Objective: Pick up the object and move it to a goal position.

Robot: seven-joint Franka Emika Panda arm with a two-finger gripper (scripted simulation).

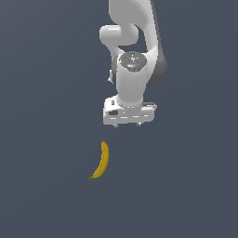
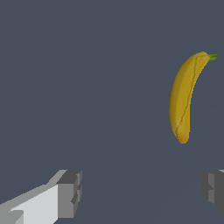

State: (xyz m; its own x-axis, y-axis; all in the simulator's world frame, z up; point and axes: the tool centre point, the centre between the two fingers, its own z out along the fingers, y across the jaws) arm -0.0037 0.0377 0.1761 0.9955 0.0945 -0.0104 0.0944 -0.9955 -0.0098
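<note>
The gripper (image 2: 140, 192) is standing wide open, its two fingers (image 2: 70, 194) far apart and holding nothing, touching nothing. The banana (image 1: 101, 161) is lying on the dark surface (image 1: 42, 186), apart from the gripper and toward the exterior view's left of it.

A plain dark slate-blue desk (image 1: 46, 186) fills both views as one flat, even surface with no markings. Faint soft shading crosses the desk in the wrist view. Nothing more can be told of it.
</note>
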